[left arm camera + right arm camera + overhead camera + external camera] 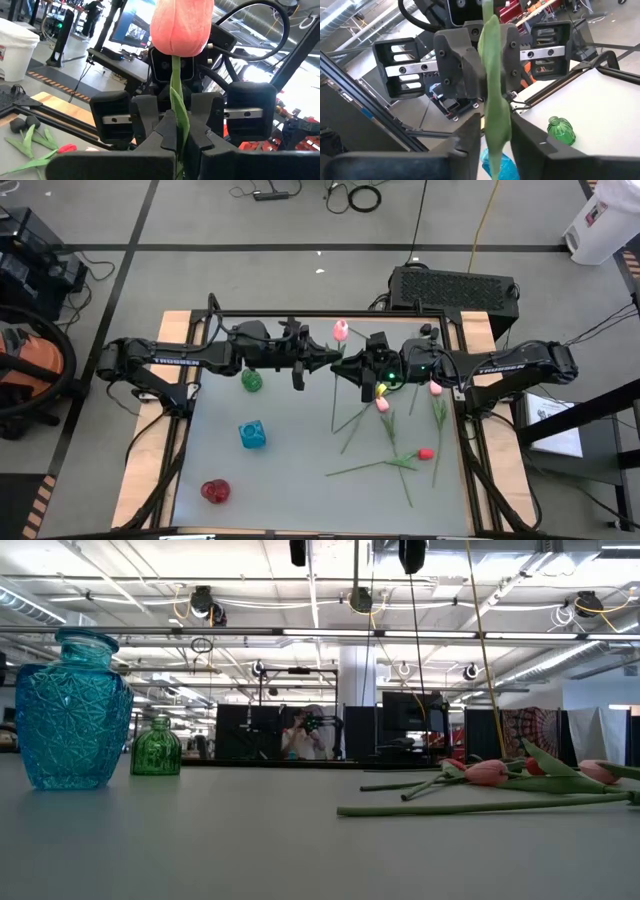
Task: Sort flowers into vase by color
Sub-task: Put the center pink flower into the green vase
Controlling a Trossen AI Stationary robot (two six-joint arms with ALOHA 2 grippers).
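1. High view: the left gripper [328, 361] and the right gripper [350, 367] meet nose to nose near the back middle of the table [290, 480]. A pink tulip [341, 330] is held between them, its head just behind the fingertips and its stem running forward over the table. More flowers [400, 460] lie loose on the right half, some pink and one red. A green vase [251, 381] stands just in front of the left arm, a blue vase [252, 434] nearer the middle, and a red vase [215, 491] toward the front left.

2. Low view: the blue vase [72, 710] and green vase [156, 747] stand upright at left; loose flowers [490, 780] lie flat at right. Neither gripper shows at table level.

3. Left wrist view: the left gripper [181, 145] has its fingers pressed against the stem, with the pink tulip [181, 25] head upright above. The right gripper [182, 120] faces it, opening around the same stem.

4. Right wrist view: the right gripper [495, 135] is opening around the pink tulip's green leaf and stem [495, 100]; the left gripper [479, 65] opposite pinches it. The green vase [561, 130] stands on the table beyond.
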